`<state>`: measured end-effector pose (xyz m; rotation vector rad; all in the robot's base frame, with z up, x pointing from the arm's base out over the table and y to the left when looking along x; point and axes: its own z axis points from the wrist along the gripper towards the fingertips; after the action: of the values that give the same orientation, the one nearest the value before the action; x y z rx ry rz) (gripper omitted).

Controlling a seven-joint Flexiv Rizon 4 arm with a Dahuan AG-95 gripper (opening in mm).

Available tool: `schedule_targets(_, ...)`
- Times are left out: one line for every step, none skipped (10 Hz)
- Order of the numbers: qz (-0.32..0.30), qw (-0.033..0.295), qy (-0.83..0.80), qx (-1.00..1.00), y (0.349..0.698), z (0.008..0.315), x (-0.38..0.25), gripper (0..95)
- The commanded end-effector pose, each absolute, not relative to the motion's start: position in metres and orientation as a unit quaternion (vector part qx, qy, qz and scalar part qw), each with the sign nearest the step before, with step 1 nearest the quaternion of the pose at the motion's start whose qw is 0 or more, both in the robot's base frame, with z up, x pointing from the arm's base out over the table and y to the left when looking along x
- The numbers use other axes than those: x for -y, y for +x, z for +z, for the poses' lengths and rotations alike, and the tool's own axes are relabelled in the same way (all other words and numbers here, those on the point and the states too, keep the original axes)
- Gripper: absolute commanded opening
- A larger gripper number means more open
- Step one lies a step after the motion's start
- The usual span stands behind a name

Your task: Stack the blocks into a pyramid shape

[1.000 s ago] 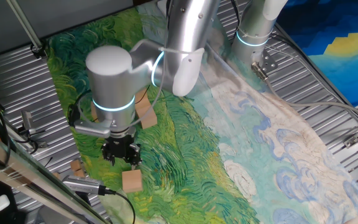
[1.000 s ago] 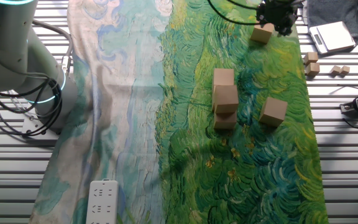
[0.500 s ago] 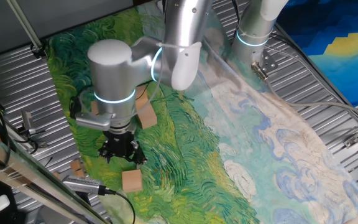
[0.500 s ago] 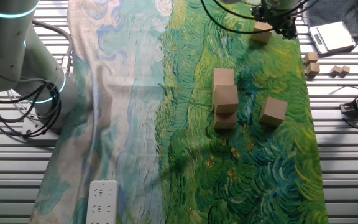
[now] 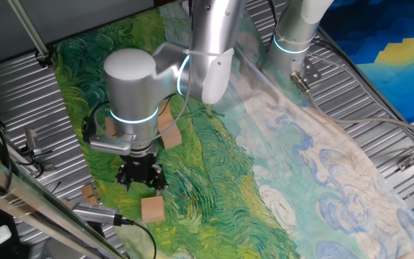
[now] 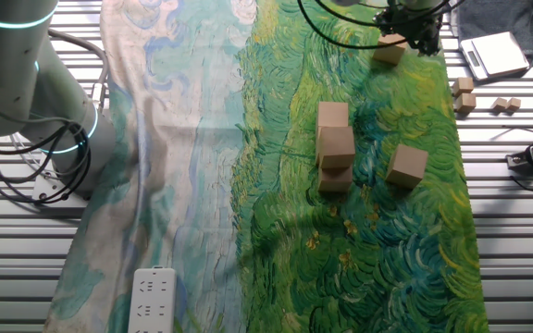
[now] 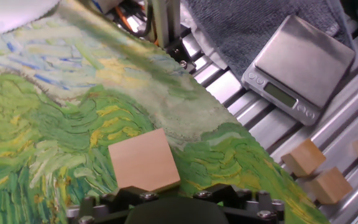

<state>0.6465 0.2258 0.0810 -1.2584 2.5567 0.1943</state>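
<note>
One light tan block (image 5: 152,208) lies alone on the green painted cloth, just in front of my gripper (image 5: 141,177). The gripper hangs a little above the cloth with its black fingers spread and nothing between them. In the hand view the same block (image 7: 143,160) lies flat just ahead of the hand's black housing (image 7: 166,208). In the other fixed view this block (image 6: 390,48) is at the top, partly under the gripper (image 6: 411,22). Mid-cloth is a group of three blocks (image 6: 337,146), one resting on another. A single block (image 6: 406,165) sits to their right.
A silver digital scale (image 7: 294,59) stands on a grey towel beyond the cloth's edge. Several much smaller tan wood pieces (image 6: 464,94) lie on the metal slats beside the cloth. A white power strip (image 6: 154,301) sits at the near cloth edge. The robot base (image 6: 26,102) stands at left.
The arm has shifted slightly above the lone block. The block has stayed on the cloth, and the other blocks have not moved.
</note>
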Motion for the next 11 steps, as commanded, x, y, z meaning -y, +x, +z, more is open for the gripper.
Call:
schedule_targets(0.072, 0.149, -0.433, -0.886, 0.6465, 0.0807, -0.2249, 76.0)
schedule_targets(0.075, 0.153, -0.434, -0.885, 0.6465, 0.0807, -0.2249, 76.0)
schedule_targets(0.07, 0.15, -0.436, -0.884, 0.6465, 0.0807, -0.2249, 76.0)
schedule_targets(0.06, 0.145, -0.445, -0.882, 0.6465, 0.0807, -0.2249, 76.0)
schedule_targets(0.054, 0.141, -0.45, -0.88, 0.6465, 0.0807, -0.2249, 76.0)
schedule_targets(0.054, 0.142, -0.453, -0.878, 0.6465, 0.0807, -0.2249, 76.0)
schedule_targets(0.054, 0.144, -0.452, -0.879, 0.6465, 0.0807, -0.2249, 76.0)
schedule_targets(0.054, 0.145, -0.452, -0.878, 0.6465, 0.0807, -0.2249, 76.0)
schedule_targets(0.054, 0.145, -0.454, -0.878, 0.6465, 0.0807, -0.2249, 76.0)
schedule_targets(0.054, 0.145, -0.455, -0.877, 0.6465, 0.0807, -0.2249, 76.0)
schedule_targets(0.063, 0.148, -0.453, -0.877, 0.6465, 0.0807, -0.2249, 76.0)
